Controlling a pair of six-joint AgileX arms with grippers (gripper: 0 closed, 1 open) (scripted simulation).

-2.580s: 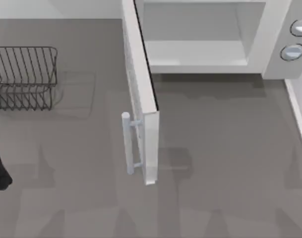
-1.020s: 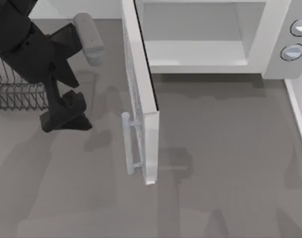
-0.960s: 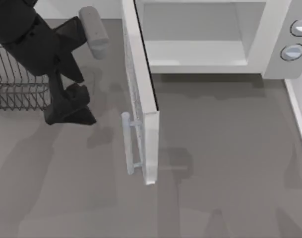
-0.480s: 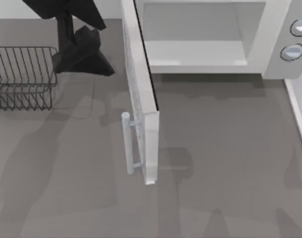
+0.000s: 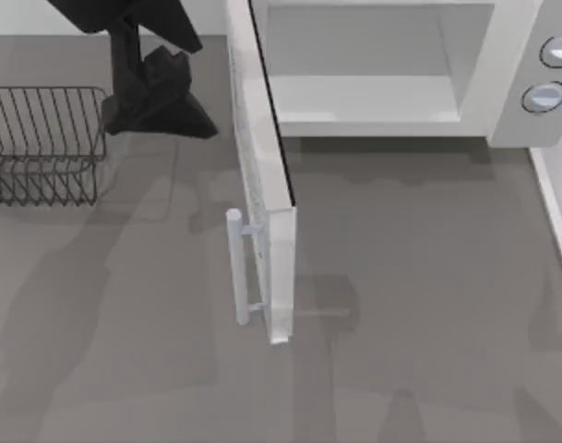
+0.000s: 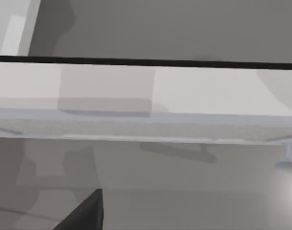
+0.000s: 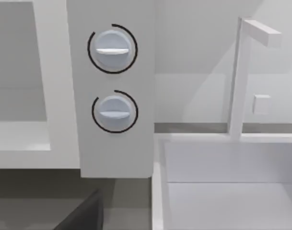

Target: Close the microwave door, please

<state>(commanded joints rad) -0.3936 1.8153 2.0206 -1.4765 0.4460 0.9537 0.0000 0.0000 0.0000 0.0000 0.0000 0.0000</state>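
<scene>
While the microwave door [image 5: 262,185] stands open, the left gripper [image 5: 161,92] hovers beside the wire basket [image 5: 42,143] — finger state unclear.

The microwave [image 7: 114,158] shows its white side panel with two round grey-blue knobs [image 7: 112,48], one above the other, each ringed by a dark arc. Beside the panel lies part of the pale cavity [image 7: 16,96]. On the other side stands a white sink [image 7: 222,191] with a squared faucet [image 7: 239,76]. A dark end effector fingertip [image 7: 83,215] pokes in over the grey bench [image 7: 35,191].
</scene>
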